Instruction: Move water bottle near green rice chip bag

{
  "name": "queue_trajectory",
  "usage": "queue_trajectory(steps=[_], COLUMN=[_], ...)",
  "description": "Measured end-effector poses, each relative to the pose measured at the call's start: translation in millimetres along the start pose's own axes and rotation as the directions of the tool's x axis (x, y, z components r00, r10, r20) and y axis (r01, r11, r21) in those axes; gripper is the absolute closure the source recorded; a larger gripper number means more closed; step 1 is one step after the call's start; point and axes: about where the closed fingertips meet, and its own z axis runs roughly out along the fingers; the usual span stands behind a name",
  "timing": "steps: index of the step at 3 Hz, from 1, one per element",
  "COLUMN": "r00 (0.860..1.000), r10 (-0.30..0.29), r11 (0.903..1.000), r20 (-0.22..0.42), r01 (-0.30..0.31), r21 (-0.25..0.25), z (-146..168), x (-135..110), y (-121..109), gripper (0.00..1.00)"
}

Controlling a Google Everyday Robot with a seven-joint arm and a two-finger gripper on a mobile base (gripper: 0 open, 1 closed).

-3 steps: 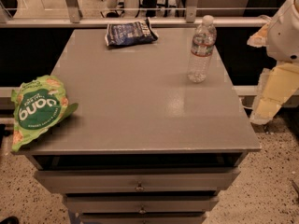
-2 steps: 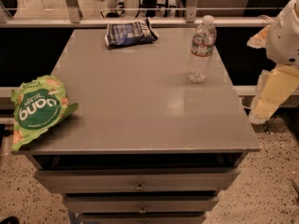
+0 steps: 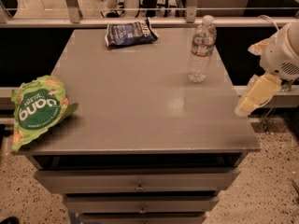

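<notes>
The water bottle stands upright near the table's far right edge; it is clear and ribbed, with a white cap and a red and green label band. The green rice chip bag lies at the table's left edge, partly overhanging it, with a dark green round patch and white letters. My gripper hangs off the table's right side on a white arm, higher than the tabletop. It is to the right of the bottle, nearer the front, and apart from it. It holds nothing that I can see.
A dark blue snack bag lies at the far middle of the grey table. Drawers sit below the table's front edge. A railing with posts runs behind the table. Speckled floor lies to the right and left.
My gripper has shifted slightly left, toward the table's right edge. The bottle and both bags have not moved.
</notes>
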Motion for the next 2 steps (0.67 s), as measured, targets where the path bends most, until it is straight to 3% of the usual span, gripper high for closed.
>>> queue_trajectory(steps=[1,2], r00=[0.983,0.949], r10=[0.088,0.136], r11=[0.9936,0.9829], r20=[0.164,0.285], r01=[-0.098,-0.165], r21=[0.056,0.082], z=[39,60], x=[-7,-19], y=[-38,-63], gripper=[0.0,0.0])
